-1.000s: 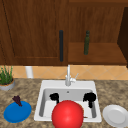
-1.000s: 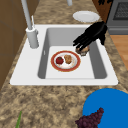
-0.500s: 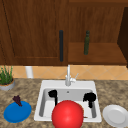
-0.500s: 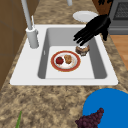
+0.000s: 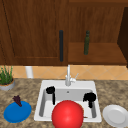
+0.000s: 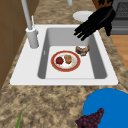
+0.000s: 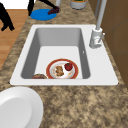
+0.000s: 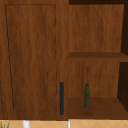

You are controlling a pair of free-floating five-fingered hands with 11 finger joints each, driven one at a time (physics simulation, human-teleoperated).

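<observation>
My right hand (image 5: 89,97) hangs over the right end of the sink (image 5: 42,100). In the left side view the right hand (image 6: 96,21) is open, with straight fingers slanting down just above a brown doughnut-like piece (image 6: 82,49) on the basin floor, not touching it. Beside that piece lies a red-rimmed plate (image 6: 65,60) with a small red fruit and a brown food item. My left hand (image 5: 51,90) floats over the sink's left end, fingers relaxed and holding nothing. A big red ball (image 5: 67,114) hides the basin's front in the front view.
A blue plate (image 5: 17,112) with dark grapes (image 5: 17,100) lies on the counter left of the sink, a white plate (image 5: 115,115) to the right. The faucet (image 5: 68,76) stands behind the basin. A potted plant (image 5: 6,78) sits far left. A green bottle (image 8: 86,96) stands on the open shelf.
The right hand has lifted a little, up and away from the brown piece in the basin. The left hand has stayed where it was.
</observation>
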